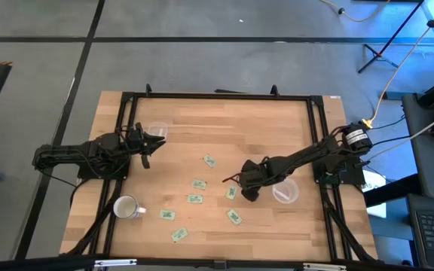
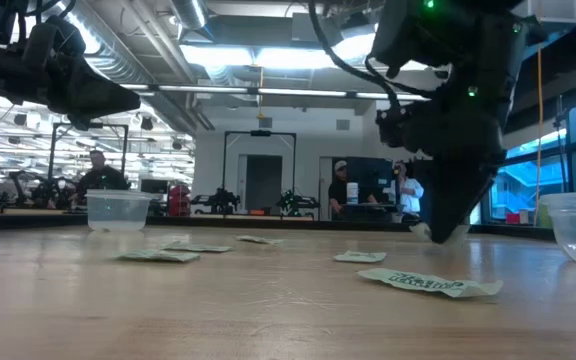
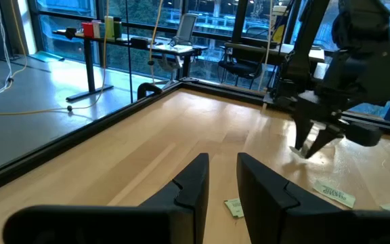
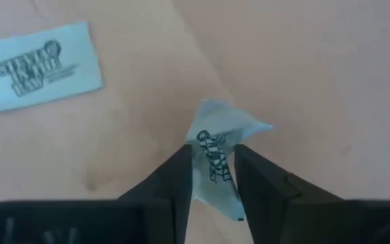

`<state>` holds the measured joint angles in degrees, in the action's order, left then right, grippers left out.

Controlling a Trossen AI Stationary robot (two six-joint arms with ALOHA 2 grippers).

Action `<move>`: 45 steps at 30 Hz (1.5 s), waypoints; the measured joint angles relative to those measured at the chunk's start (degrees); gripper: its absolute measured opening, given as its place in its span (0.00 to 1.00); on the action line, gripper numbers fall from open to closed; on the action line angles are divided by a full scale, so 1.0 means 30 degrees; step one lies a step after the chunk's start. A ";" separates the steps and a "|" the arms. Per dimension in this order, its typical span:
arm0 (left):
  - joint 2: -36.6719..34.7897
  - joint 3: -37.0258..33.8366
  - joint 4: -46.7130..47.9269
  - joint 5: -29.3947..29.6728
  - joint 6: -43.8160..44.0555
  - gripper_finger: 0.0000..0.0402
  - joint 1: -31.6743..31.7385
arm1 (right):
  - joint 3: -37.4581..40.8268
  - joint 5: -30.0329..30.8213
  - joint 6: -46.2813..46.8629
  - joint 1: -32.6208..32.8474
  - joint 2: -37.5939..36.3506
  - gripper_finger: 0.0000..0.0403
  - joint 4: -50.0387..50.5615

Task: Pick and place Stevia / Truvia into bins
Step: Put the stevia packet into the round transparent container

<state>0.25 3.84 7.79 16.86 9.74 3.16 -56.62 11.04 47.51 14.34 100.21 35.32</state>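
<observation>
Left gripper (image 1: 151,143) sits at 9 o'clock on the table (image 1: 224,120), raised off the wood with nothing between its fingers (image 3: 193,184), which stand a narrow gap apart; we see it just beside the left bin (image 1: 157,130), a clear cup toward 10 o'clock. White mug (image 1: 126,208) is at 7 o'clock near the front-left corner. Loose Stevia sachets (image 1: 195,199) lie scattered across the centre and the 6 o'clock side: we count one near mid-table (image 1: 209,160), two below it (image 1: 199,184), one toward the mug (image 1: 169,214), one near the front edge (image 1: 179,234) and one at about 5 o'clock (image 1: 235,217). Right gripper (image 1: 249,194) is at roughly 4 o'clock, tip down close to the wood, pinching a crumpled sachet (image 4: 217,152) between its fingers (image 4: 172,183); another flat sachet (image 4: 40,66) lies on the table near it, apart. Right bin (image 1: 285,191), a clear cup, stands just beside the right gripper on its 3 o'clock side. People (image 2: 340,190) are visible in the room beyond the table in the low view.
</observation>
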 joint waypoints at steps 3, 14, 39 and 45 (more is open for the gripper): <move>0.0000 0.0000 0.0000 0.0000 0.0000 0.18 0.0007 | -0.0097 0.0260 -0.0054 -0.0050 -0.0003 0.25 0.0708; 0.0000 0.0000 -0.0006 0.0000 0.0000 0.18 0.0006 | -0.0153 -0.0170 -0.0010 -0.0047 -0.0900 0.18 0.2119; 0.0000 0.0000 0.0000 0.0000 0.0000 0.18 0.0001 | 0.0161 -0.3568 0.7253 0.3595 -0.7731 0.15 0.8577; 0.0000 0.0004 0.0000 0.0000 0.0000 0.18 0.0004 | 0.1289 -0.3577 0.8224 0.4092 -0.6875 0.15 0.8014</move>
<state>0.25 3.85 7.79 16.86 9.74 3.17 -52.75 0.31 72.19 26.61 79.59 59.37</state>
